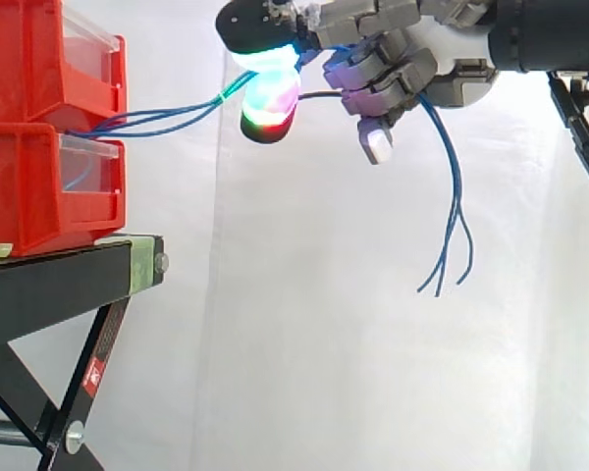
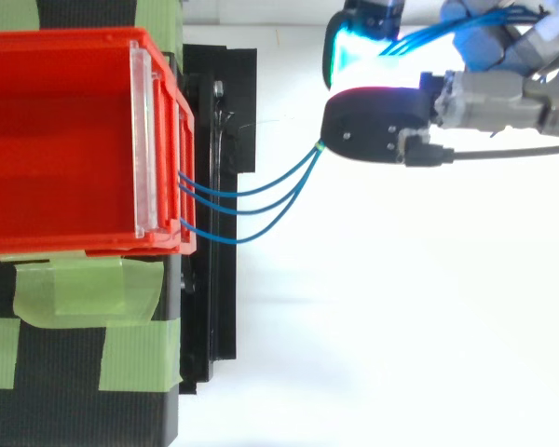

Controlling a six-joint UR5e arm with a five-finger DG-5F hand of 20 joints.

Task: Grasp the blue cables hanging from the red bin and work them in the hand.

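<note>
Three thin blue cables [image 1: 167, 118] run from the front of the stacked red bins [image 1: 39, 128] rightward into the hand [image 1: 393, 59]. From above, the blue cables [image 2: 252, 200] sag between the red bin [image 2: 65, 140] and the hand [image 2: 391, 126]. The hand sits high, right of the bins, fingers curled and glowing pads pinched on the cables. Their loose ends [image 1: 450, 245] hang down below the hand's right side.
The bins stand on a black stand [image 1: 69, 285] with green tape patches [image 2: 84, 289]. A white curtain fills the background. The arm comes in from the upper right.
</note>
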